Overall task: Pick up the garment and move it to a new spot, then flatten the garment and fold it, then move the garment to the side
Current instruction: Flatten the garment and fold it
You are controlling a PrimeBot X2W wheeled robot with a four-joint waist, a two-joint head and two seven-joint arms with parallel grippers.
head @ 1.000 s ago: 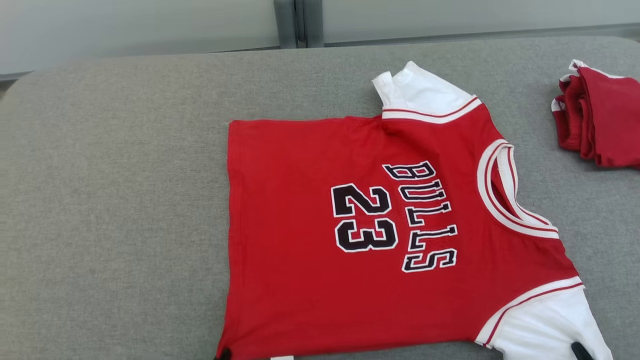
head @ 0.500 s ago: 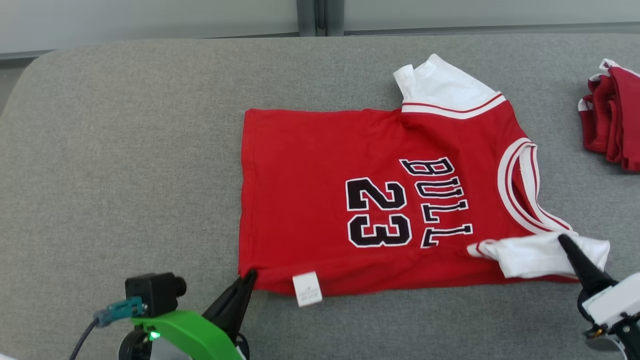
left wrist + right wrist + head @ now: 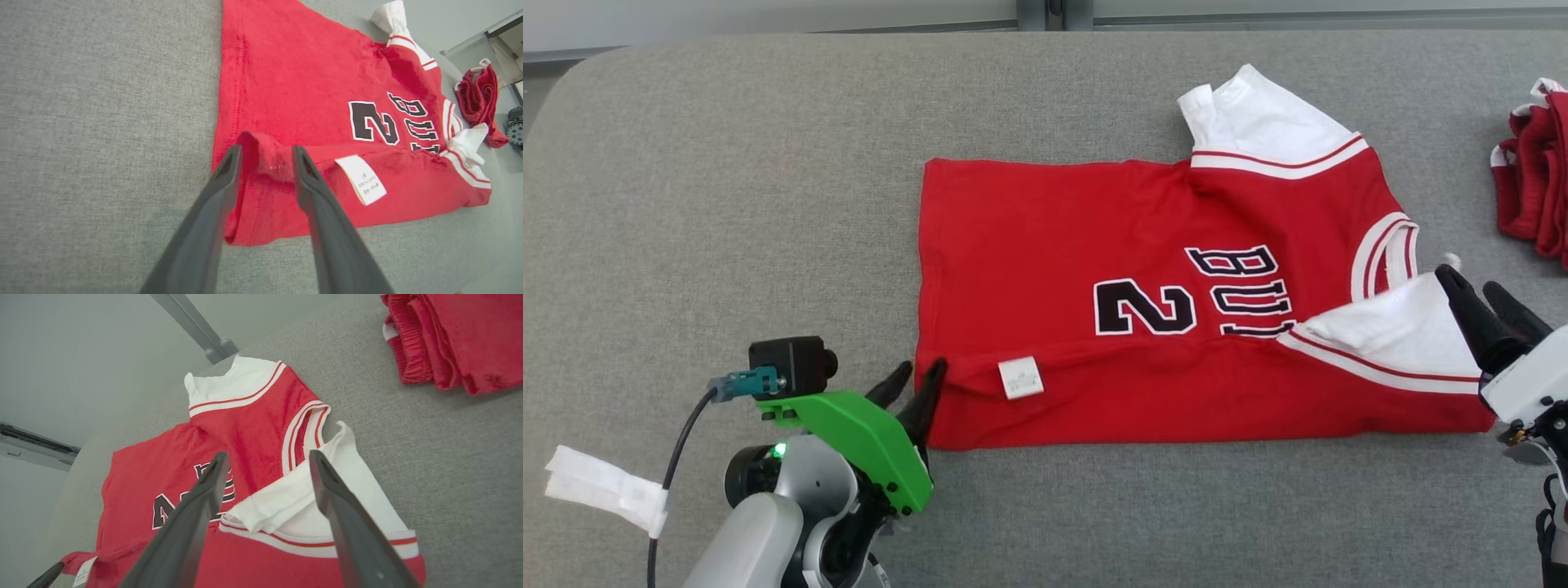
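Head view: red jersey (image 3: 1054, 237) lies on the grey bench (image 3: 727, 204), right of centre. Hem end points to the robot's left, neck to its right. The near long edge is folded over onto the front and covers the lower part of the black print. "2" and "BU" read clear above the fold. A white label (image 3: 1020, 377) sits face up on the folded strip, near the hem end. The near sleeve (image 3: 1388, 331), white with red piping, lies turned up across the chest, just beside the neck opening. The far sleeve (image 3: 1258, 114) sticks out toward the bench's far edge, its tip curled.

Left claw (image 3: 921, 369) is at the folded hem corner, fingers apart. One finger is over bare bench, the other at the cloth's edge. Left wrist view: a low ridge of red cloth stands between the two fingertips. The jaws are parted, not clamped.

Right claw (image 3: 1467, 280) is at the outer end of the near sleeve, fingers spread wide. Right wrist view: the white sleeve lies under and between the fingers, with nothing pinched. The left claw's tip shows at the lower left corner by the label.

Folded red clothes (image 3: 1535, 196) with white trim lie at the bench's right end, well apart from the jersey.
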